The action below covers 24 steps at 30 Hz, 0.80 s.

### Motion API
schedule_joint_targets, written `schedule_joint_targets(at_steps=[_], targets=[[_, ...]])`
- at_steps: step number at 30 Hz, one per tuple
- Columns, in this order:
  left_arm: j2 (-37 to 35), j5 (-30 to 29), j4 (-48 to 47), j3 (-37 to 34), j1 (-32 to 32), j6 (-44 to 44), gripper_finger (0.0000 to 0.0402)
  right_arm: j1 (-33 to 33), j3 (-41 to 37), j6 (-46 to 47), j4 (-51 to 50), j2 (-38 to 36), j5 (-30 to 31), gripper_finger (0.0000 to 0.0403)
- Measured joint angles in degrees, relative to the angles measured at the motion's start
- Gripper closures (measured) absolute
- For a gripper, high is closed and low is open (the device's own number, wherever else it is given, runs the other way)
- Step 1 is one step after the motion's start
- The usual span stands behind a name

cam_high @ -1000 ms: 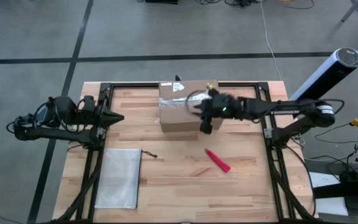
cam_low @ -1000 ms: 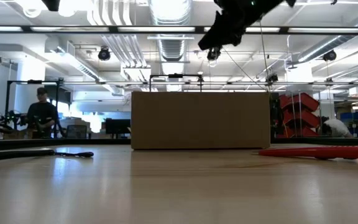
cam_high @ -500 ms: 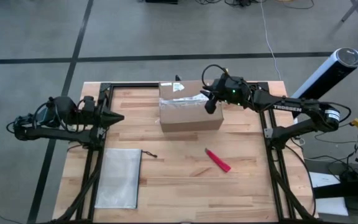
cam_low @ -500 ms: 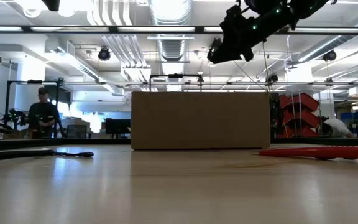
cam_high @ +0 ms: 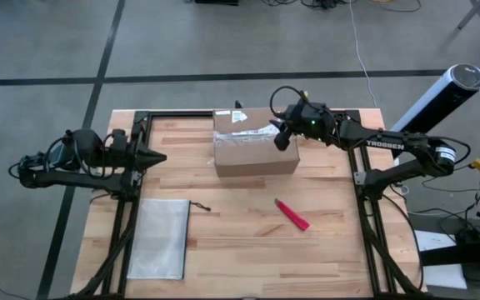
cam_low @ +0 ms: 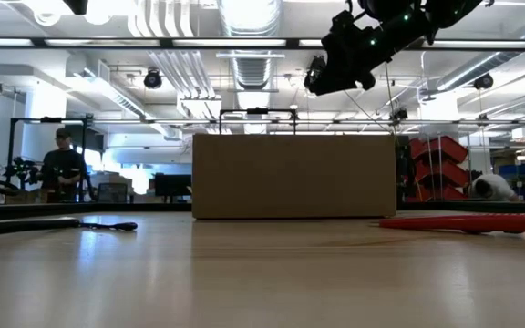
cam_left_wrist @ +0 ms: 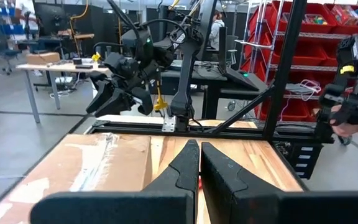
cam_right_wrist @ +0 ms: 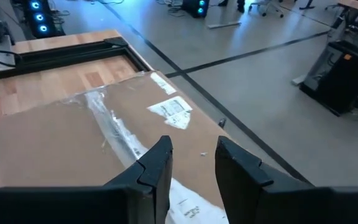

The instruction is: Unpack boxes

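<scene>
The only writing I can make out is pale lettering along my right forearm, which seems to read TROSSEN. The white label (cam_right_wrist: 171, 111) on the cardboard box (cam_high: 254, 147) carries print too small for me to read.

Compared with a second ago, my right gripper (cam_high: 280, 137) has pulled back from over the box's right half toward its far right corner. Over the last half second it has barely shifted. The box, the red knife (cam_high: 292, 215) and the grey pouch (cam_high: 158, 239) lie where they did.

The box sits at the far middle of the tabletop (cam_high: 232, 237), its long axis running left to right, one long face toward the near edge. A strip of clear tape (cam_right_wrist: 117, 134) runs down the middle of its closed top, and the label sits near the far edge.

My right jaws hang above the box's right end, slightly spread, gripping nothing. My left gripper (cam_high: 152, 157) waits over the left edge of the tabletop, pointing toward the box, jaws pressed together and empty.
</scene>
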Motion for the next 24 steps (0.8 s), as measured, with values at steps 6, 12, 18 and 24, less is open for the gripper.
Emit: schedule_joint_targets(at_steps=[6, 12, 18, 24], targets=[[0.00, 0.00, 0.04, 0.00, 0.00, 0.47, 0.0402, -1.89, 0.00, -0.73, 0.28, 3.24, -0.06, 0.0281], [0.00, 0.00, 0.05, 0.00, 0.00, 0.48, 0.0402, -2.52, -0.02, -0.24, 0.85, 5.80, -0.06, 0.0281], [0.00, 0.00, 0.06, 0.00, 0.00, 0.49, 0.0402, -3.16, -0.03, 0.26, 1.41, 8.35, -0.05, 0.0281], [0.00, 0.00, 0.05, 0.00, 0.00, 0.49, 0.0402, -3.75, -0.04, 1.17, 1.74, 10.70, -0.07, 0.0281]])
